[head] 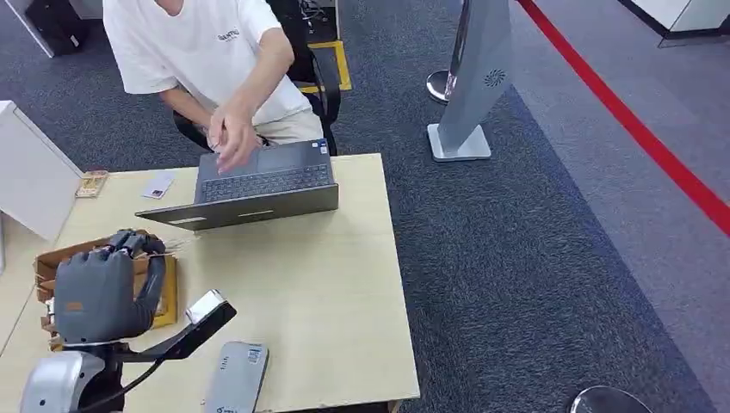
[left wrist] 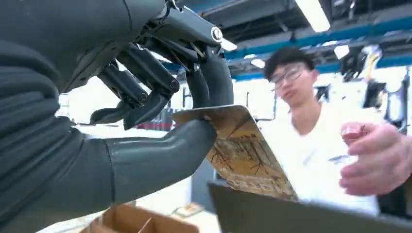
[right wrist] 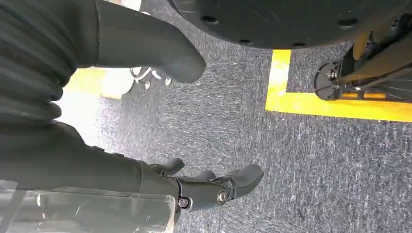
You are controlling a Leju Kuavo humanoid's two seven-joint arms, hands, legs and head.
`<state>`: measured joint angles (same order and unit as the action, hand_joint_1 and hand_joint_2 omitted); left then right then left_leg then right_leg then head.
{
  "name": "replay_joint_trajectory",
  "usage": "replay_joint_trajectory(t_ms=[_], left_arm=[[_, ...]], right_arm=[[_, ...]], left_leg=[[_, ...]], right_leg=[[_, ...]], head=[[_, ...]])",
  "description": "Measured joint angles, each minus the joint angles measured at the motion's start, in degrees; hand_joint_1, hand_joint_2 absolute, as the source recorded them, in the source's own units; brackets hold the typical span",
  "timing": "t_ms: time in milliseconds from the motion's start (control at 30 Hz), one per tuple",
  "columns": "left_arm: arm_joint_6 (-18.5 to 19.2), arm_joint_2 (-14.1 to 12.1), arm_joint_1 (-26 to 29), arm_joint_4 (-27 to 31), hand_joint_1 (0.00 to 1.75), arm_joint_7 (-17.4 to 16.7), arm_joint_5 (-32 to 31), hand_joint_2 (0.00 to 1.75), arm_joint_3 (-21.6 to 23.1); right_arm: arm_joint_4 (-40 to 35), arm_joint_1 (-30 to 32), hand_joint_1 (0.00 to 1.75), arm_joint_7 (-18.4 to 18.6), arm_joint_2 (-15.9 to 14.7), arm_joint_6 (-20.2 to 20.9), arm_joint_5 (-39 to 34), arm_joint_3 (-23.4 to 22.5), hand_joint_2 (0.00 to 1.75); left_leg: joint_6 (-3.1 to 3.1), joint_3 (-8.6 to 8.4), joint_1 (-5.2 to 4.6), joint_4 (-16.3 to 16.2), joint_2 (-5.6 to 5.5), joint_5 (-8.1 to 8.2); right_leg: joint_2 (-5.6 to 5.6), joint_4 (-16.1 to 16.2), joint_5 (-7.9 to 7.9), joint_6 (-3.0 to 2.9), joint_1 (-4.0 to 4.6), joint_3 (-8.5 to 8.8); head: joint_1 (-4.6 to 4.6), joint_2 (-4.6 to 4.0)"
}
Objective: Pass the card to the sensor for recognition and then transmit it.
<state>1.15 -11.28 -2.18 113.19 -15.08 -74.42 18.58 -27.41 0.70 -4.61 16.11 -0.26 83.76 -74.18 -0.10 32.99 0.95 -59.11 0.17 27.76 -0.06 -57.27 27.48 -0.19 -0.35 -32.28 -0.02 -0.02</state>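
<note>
My left hand hovers over the left part of the wooden table, above a cardboard box. It pinches a card with a yellow-brown picture between thumb and fingers, its free end towards the person. A black wrist camera mount with a small bright face is just right of that hand, and a grey flat device lies at the front edge. The person's hand reaches over the open laptop. My right hand hangs over the carpet, fingers apart and holding nothing.
The person sits behind the table's far edge. A white card and a small brown item lie at the far left beside a white panel. A grey floor stand and a red barrier belt are to the right.
</note>
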Motion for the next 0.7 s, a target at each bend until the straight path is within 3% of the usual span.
replay_joint_trajectory(t_ms=[100, 167, 267, 400, 667, 700], left_arm=[[0.2, -0.3, -4.2, 0.3, 1.75, -2.8, -1.4, 1.75, 0.4], [-3.6, 0.3, -9.8, -2.0, 1.75, -5.5, -7.9, 1.75, 0.4], [-9.7, 1.1, -16.6, -8.3, 1.75, -5.7, -14.1, 1.75, -0.6], [-13.3, 1.6, -23.0, -19.4, 1.75, -5.8, -14.6, 1.75, -2.3], [-16.3, 2.7, -27.0, -31.8, 1.75, -6.4, -14.6, 1.75, -3.2], [-16.3, 3.0, -27.1, -32.8, 0.0, -6.1, -14.6, 1.75, -3.5]], right_arm=[[0.0, 0.0, 0.0, 0.7, 0.0, 0.2, 1.1, 0.5, 1.75], [0.0, -0.2, 0.0, 0.7, 0.0, 0.7, 2.9, 1.7, 1.75], [0.9, -0.4, 0.0, 0.5, -0.1, -0.1, 4.6, 3.1, 1.75], [4.3, -0.9, 0.0, 0.7, -0.7, -2.2, 5.3, 4.5, 1.75], [7.4, -1.2, 0.0, 0.1, -1.5, -4.6, 5.3, 5.2, 1.75], [7.8, -1.2, 0.0, 0.2, -1.6, -4.6, 5.3, 5.2, 1.75]], left_leg=[[0.03, 0.03, 0.0, 0.0, -0.04, -0.03], [0.03, 0.09, 0.0, 0.0, -0.16, -0.12], [-0.03, 0.07, -0.01, 0.0, -0.13, -0.18], [-0.05, 0.06, -0.01, 0.0, -0.1, -0.28], [-0.06, 0.09, 0.03, 0.0, -0.09, -0.28], [-0.06, 0.1, 0.03, 0.0, -0.09, -0.28]], right_leg=[[-0.03, 0.0, 0.0, 0.0, 0.0, -0.13], [-0.15, 0.0, -0.05, 0.02, 0.0, -0.02], [-0.15, -0.1, -0.15, -0.07, 0.0, -0.01], [-0.1, -0.1, -0.22, -0.07, 0.0, -0.03], [-0.02, -0.1, -0.22, -0.07, 0.02, -0.07], [-0.02, -0.1, -0.22, -0.07, 0.02, -0.08]], head=[[0.0, 0.0], [0.0, 0.0], [0.0, 0.0], [0.02, 0.0], [-0.09, 0.0], [-0.07, 0.0]])
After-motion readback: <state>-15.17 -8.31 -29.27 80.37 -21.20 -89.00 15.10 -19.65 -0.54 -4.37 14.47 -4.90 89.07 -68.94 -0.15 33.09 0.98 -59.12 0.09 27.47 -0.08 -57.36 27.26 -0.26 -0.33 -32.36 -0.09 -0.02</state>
